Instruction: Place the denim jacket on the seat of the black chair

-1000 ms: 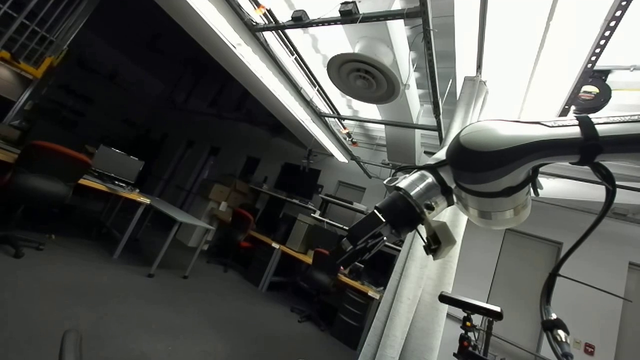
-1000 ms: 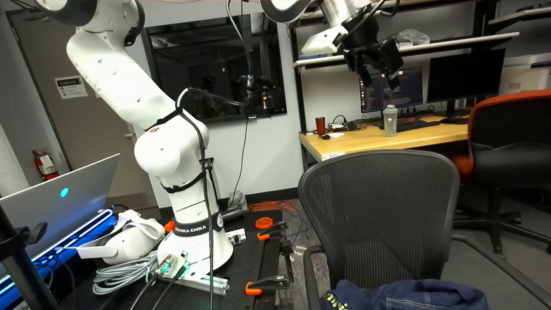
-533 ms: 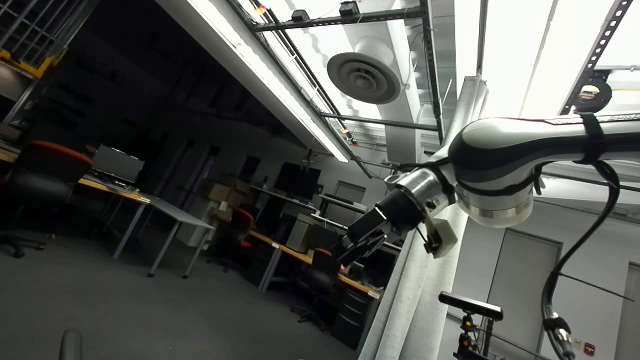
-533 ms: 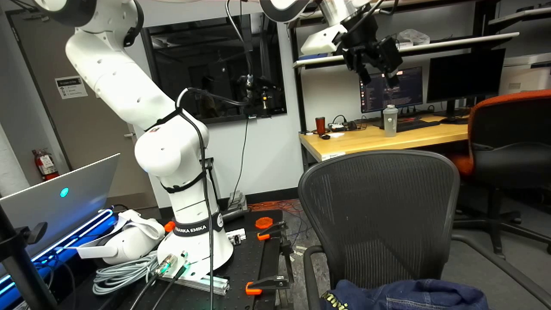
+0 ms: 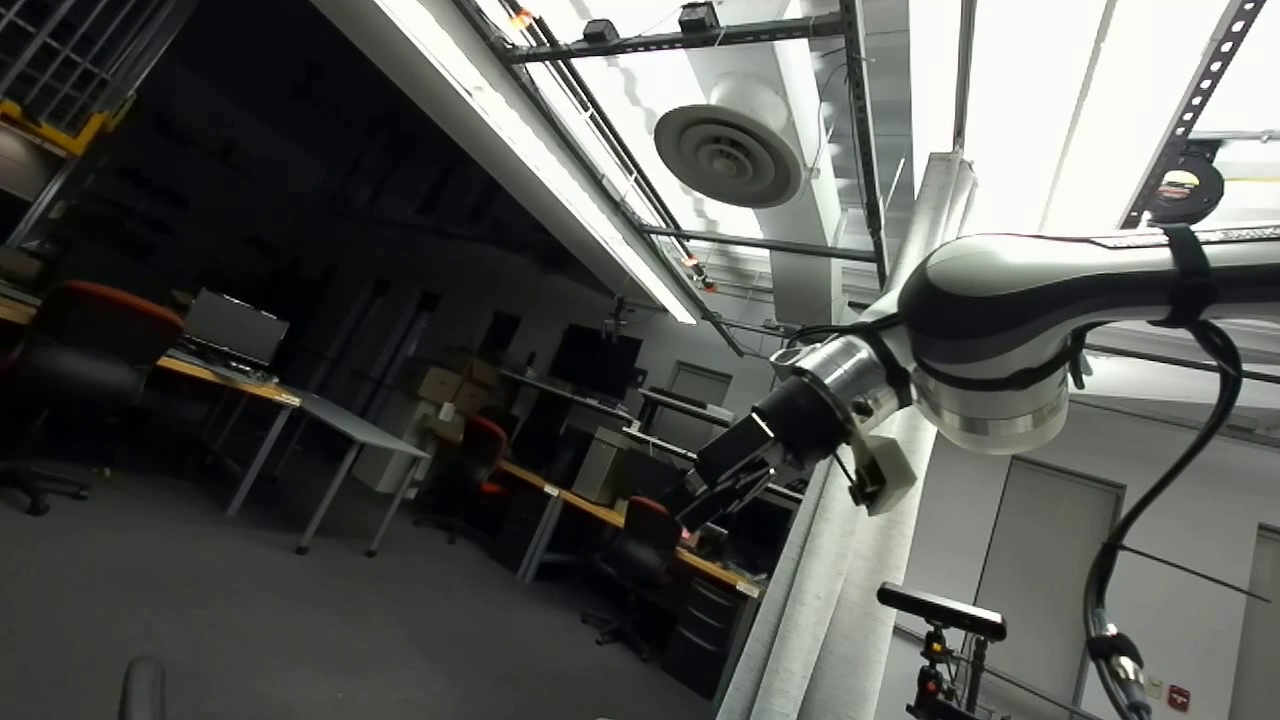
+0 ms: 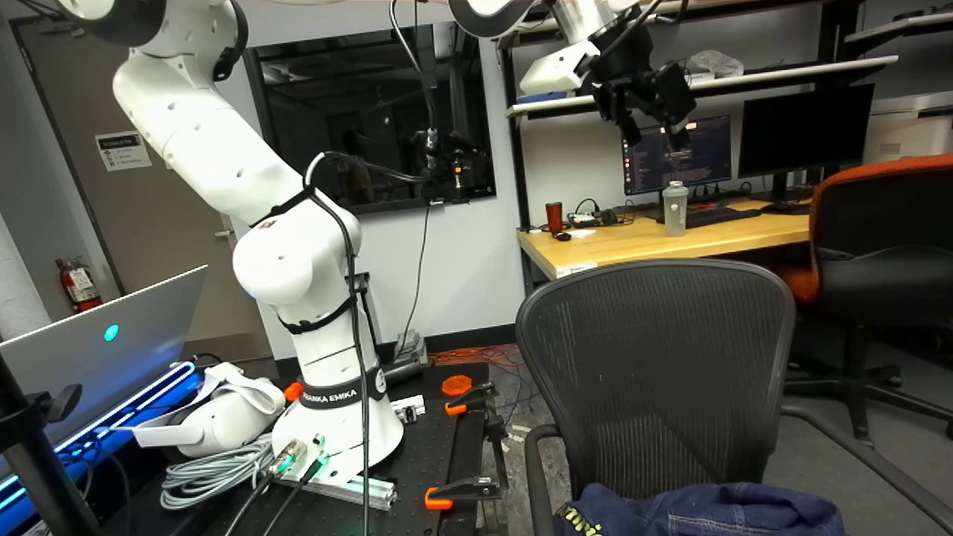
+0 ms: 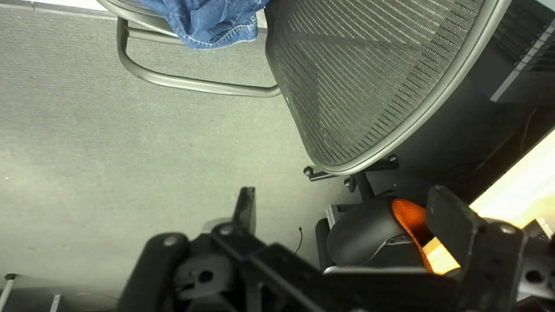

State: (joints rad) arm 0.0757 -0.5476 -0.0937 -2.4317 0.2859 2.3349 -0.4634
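Denim jacket [image 6: 715,514] — chair backrest [image 6: 659,380] behind.

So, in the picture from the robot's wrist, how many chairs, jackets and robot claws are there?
Chairs: 2, the black mesh chair and the orange-trimmed chair
Jackets: 1, the denim jacket
Claws: 1, the gripper
Total: 4
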